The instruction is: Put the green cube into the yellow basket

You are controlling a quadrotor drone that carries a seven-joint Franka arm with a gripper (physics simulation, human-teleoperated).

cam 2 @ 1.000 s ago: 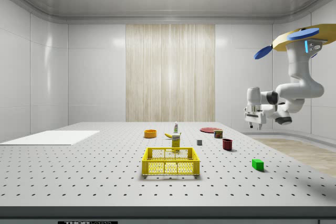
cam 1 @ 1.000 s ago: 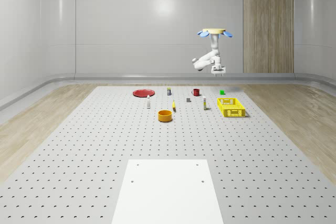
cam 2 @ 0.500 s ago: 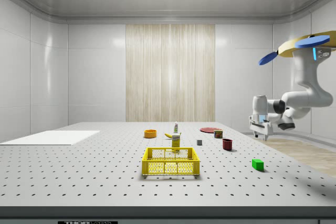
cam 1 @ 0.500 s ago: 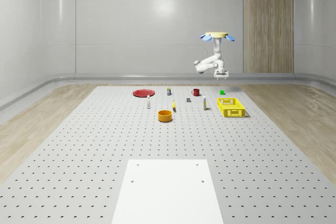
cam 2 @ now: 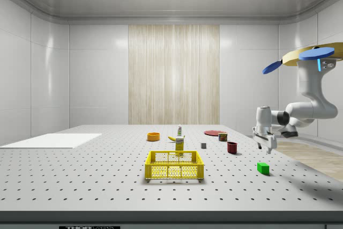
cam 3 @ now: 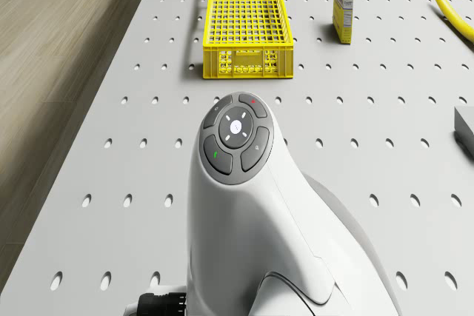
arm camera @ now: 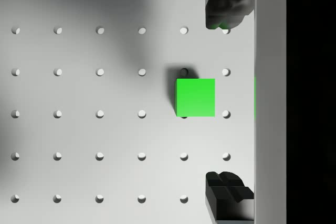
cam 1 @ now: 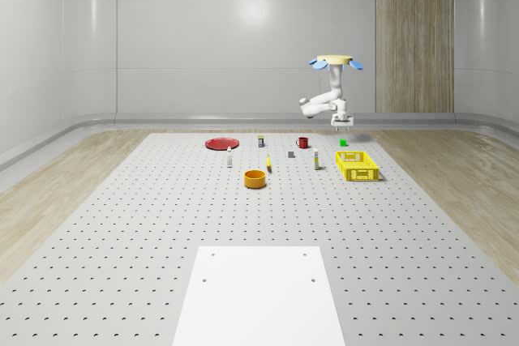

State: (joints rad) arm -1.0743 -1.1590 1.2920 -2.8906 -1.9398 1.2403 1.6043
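Beneath the wrist camera, the green cube (arm camera: 195,97) lies on the table (arm camera: 94,129), between the wide-open, empty fingers (arm camera: 226,195). Current step: approach for grasp; next, descend and close. In front of it stands the yellow basket (cam 2: 174,165). Compared with earlier, the gripper (cam 2: 264,144) is lower; the drone (cam 2: 308,56) hovers above the table's far corner.

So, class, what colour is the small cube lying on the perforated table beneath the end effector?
Bright green; the small plain cube shows best in the wrist view.
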